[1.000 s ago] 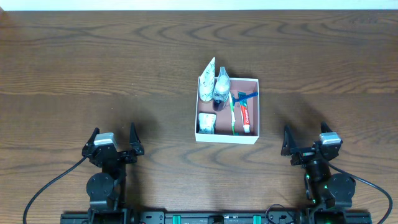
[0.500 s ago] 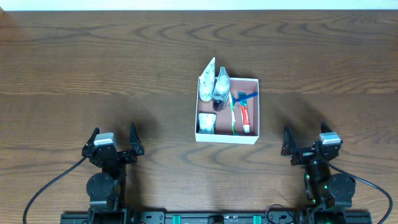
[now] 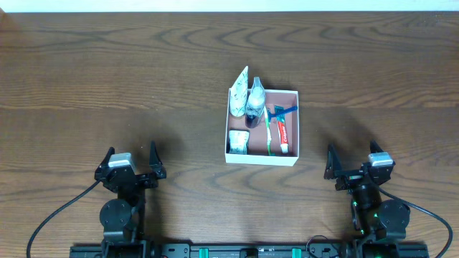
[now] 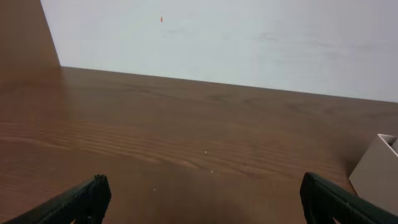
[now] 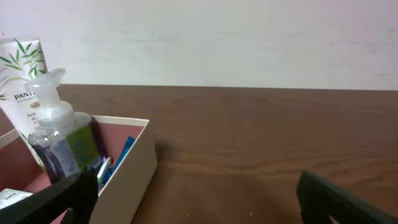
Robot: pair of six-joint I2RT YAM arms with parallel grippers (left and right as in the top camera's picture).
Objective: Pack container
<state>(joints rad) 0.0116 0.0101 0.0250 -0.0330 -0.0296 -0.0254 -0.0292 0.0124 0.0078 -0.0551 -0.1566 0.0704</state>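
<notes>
PACKED AND WAITING: A white-walled container (image 3: 262, 159) sits just right of the centre of the wooden table (image 3: 107, 72), holding a toothpaste tube (image 3: 282, 136), a toothbrush (image 3: 270, 132), a pump bottle (image 3: 254, 104) and a leaning Pantene tube (image 3: 240, 82). The left gripper (image 3: 131, 154) and right gripper (image 3: 351, 153) sit at the table's near edge, jaws spread wide and empty. The box looks light and thin-walled, likely to flex. A pinch on a bare stretch of wall seems safest, since the tall items could topple. Only the right wrist view reads the tube's label; the left wrist view catches just one corner.

Toiletry-filled container (image 3: 262, 159) on wooden table (image 3: 107, 86)
</notes>
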